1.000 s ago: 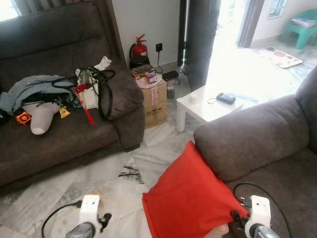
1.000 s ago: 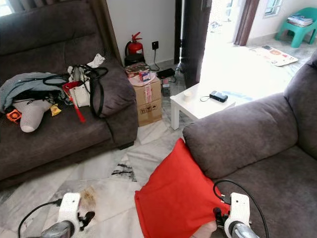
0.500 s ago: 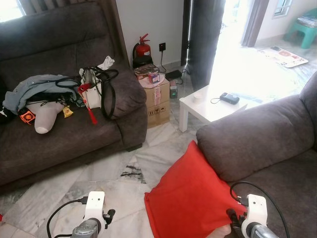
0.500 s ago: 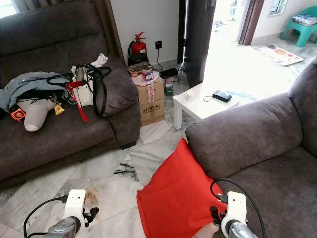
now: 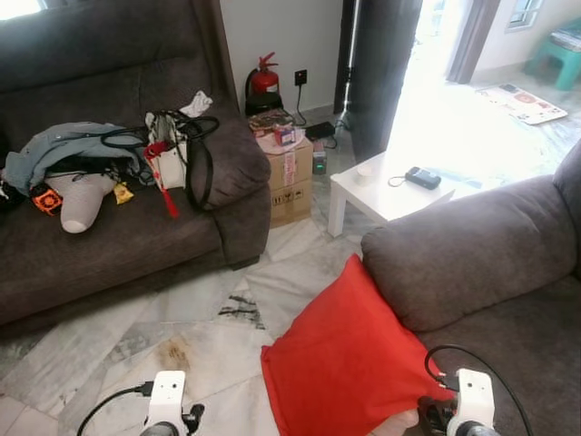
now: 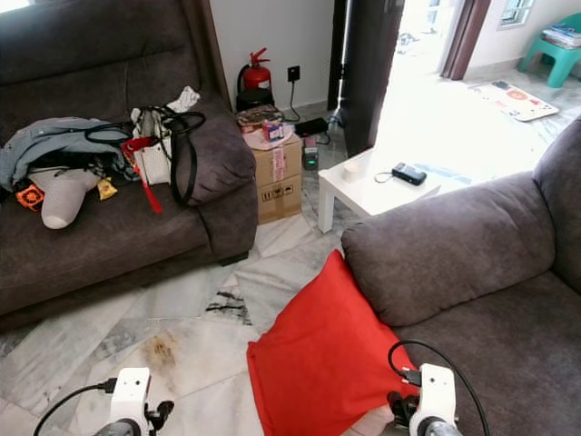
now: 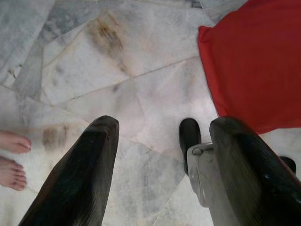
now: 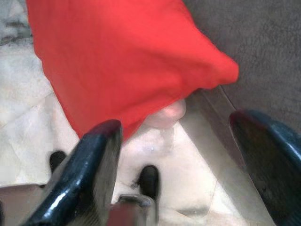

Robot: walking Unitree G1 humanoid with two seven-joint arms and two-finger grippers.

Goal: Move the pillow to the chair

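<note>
The red pillow (image 5: pixel 340 363) is standing on the marble floor (image 5: pixel 136 336), leaning with one upper edge against the outer side of the grey armchair's arm (image 5: pixel 472 250). It is resting on its lower edge, slantwise, so its long diagonal is running up and toward the chair, top corner tucked just under the padded arm.

The right pincer (image 8: pixel 183 174) is hovering low beside the pillow's chair-side corner, fingers spread wide and pinching nothing — the wrist view is showing that corner (image 8: pixel 221 70) just ahead of the gap between the two black fingers, with the chair's grey fabric right beside it. In the head view the right wrist (image 6: pixel 434 400) is sitting at the pillow's lower right edge, near it but not touching as far as I can tell.

The left pincer (image 7: pixel 162 155) is also spread and empty, hanging over bare floor on the far side of the pillow from the chair; the pillow's nearest corner (image 7: pixel 207 37) is lying off to one side of its fingers, apart from them. A person's bare toes (image 7: pixel 11 157) are showing at the frame's edge.

The right arm is plainly the nearer one. The coming move seems to turn on closing over that protruding corner — the pillow lying ahead of the right fingers, slightly above them.
</note>
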